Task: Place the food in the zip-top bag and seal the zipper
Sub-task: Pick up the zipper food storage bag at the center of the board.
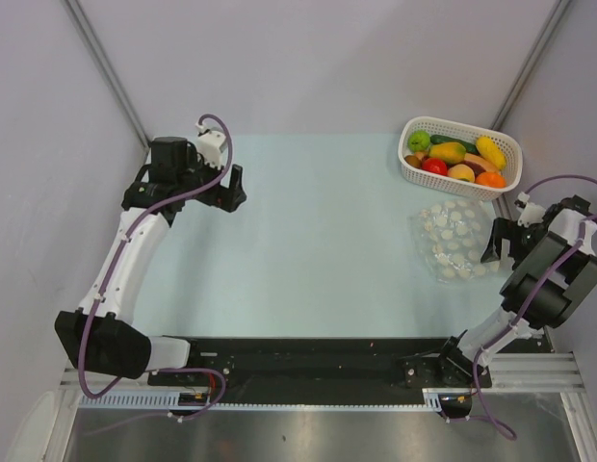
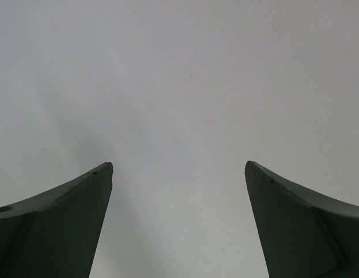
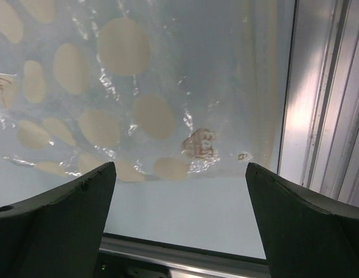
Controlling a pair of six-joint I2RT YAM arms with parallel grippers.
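- Worktop — a pale blue-green sheet, bare in front of the left hand.
- Zip-top bag — lies flat on it, just ahead of the right hand.
- White lattice basket holding the food stands on it, beyond the bag from that hand.

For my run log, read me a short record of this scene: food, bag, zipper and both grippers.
food: toy fruits and vegetables, all in the white lattice basket
zip-top bag: lying on the table just in front of the basket, no food visible inside
zipper: cannot tell if sealed
left gripper: open, empty, at the table's left side, far from the bag
right gripper: open, empty, at the bag's right edge
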